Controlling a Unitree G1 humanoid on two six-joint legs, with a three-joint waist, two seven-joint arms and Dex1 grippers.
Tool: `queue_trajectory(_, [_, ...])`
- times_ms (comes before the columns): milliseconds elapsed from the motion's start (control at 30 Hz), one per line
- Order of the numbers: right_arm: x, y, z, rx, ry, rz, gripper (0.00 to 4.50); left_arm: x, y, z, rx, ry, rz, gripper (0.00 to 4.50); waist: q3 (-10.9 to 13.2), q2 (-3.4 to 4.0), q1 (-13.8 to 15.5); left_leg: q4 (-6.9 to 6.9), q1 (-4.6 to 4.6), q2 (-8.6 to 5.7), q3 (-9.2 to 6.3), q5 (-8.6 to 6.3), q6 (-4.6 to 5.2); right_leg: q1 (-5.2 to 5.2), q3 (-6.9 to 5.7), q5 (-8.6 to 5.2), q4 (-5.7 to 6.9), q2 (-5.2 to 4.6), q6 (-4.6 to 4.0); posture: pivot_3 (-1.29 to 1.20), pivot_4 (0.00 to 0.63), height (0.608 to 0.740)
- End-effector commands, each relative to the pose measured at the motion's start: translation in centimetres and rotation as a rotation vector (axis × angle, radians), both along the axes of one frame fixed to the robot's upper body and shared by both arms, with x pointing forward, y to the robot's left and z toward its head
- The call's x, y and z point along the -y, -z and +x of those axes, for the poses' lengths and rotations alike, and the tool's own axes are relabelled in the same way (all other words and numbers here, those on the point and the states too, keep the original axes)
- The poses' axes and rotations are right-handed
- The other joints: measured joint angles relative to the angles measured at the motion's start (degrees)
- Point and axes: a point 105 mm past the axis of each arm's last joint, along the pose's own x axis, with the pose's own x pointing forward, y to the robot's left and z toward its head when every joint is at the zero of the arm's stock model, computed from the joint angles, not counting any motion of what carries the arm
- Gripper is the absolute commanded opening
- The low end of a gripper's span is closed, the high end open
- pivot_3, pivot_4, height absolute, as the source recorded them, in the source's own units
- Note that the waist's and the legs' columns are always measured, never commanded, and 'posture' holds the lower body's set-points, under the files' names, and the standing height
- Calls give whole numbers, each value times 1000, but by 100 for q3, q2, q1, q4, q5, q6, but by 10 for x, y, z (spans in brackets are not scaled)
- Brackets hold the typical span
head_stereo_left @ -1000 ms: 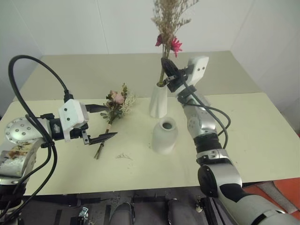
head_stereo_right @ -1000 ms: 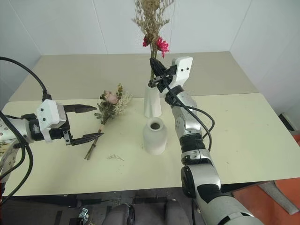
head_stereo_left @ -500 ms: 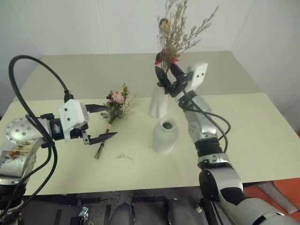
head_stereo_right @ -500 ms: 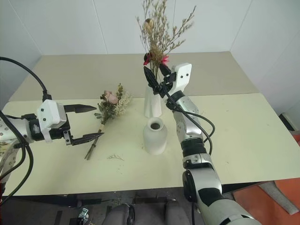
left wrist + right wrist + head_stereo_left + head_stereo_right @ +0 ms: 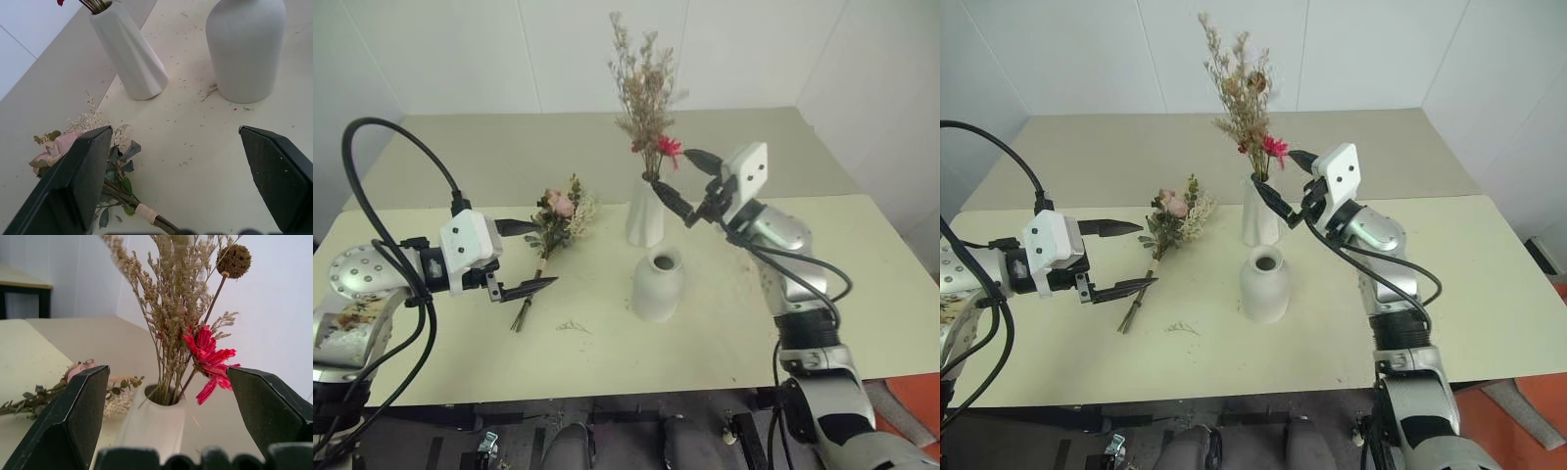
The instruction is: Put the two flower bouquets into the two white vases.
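A pale cream table (image 5: pixel 460 157) stands in a corner of white walls, and small dry crumbs lie scattered on its top. Near the middle stands the tall white vase (image 5: pixel 644 211), and the beige bunch with red flowers (image 5: pixel 646 98) is in its neck, standing upright. Just in front of it, closer to the robot, is the round white vase (image 5: pixel 657 284), which holds nothing. The pink rose bunch (image 5: pixel 553 230) lies flat on the table to the left of both vases, with its stems pointing toward the robot. The right gripper (image 5: pixel 687 184) is beside the neck of the tall vase, on its right side; its fingers are spread wide and hold nothing. The left gripper (image 5: pixel 536 255) is above the table near the stems of the rose bunch, its fingers also spread wide, not touching the stems.
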Motion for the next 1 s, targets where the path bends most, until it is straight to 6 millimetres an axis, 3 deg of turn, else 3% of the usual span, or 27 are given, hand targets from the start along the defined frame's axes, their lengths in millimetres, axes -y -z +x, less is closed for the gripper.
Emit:
queue_trajectory(33, [14,-12,-12,26,-9,-17,4481,-5,-10,-1,51,-31,-28,4500,0,0,-2,0,0,0,0,0,0,0,0,0,0,0,0,0,150,740])
queue_trajectory(233, [59,-21,-25,-89,18,-158,4481,-16,3,26,19,-369,-24,4500,1,0,72,4,-3,-4,-2,0,1,2,0,0,-4,-3,1,0,150,740])
queue_trajectory(333, [67,-25,-35,-79,-5,-254,4481,-13,5,33,-8,-489,-34,4500,1,-4,121,6,-1,-2,-5,-1,2,9,-4,-1,-18,0,2,0,150,740])
queue_trajectory(433, [74,-33,-41,-80,4,-290,4481,-16,26,39,-163,-620,58,4500,1,-8,121,8,1,-3,-5,-1,2,10,-2,-1,-15,2,2,0,150,740])
queue_trajectory(533, [72,-40,-50,-110,-42,-302,4481,-19,34,55,-258,-731,39,4500,1,-8,120,9,5,-5,-4,-1,2,10,2,-1,-12,1,2,0,150,740])
queue_trajectory(800, [71,-47,-70,-135,-82,-333,4481,3,45,91,-461,-756,-5,4500,4,-13,181,14,-5,-9,-10,-1,2,10,-4,-1,-18,-2,3,0,150,740])
queue_trajectory(1000, [77,-49,-75,-131,-26,-320,4481,18,51,97,-568,-714,-5,4500,4,-13,170,15,-10,-10,-9,-1,2,6,-3,-1,-15,-2,3,0,150,740])
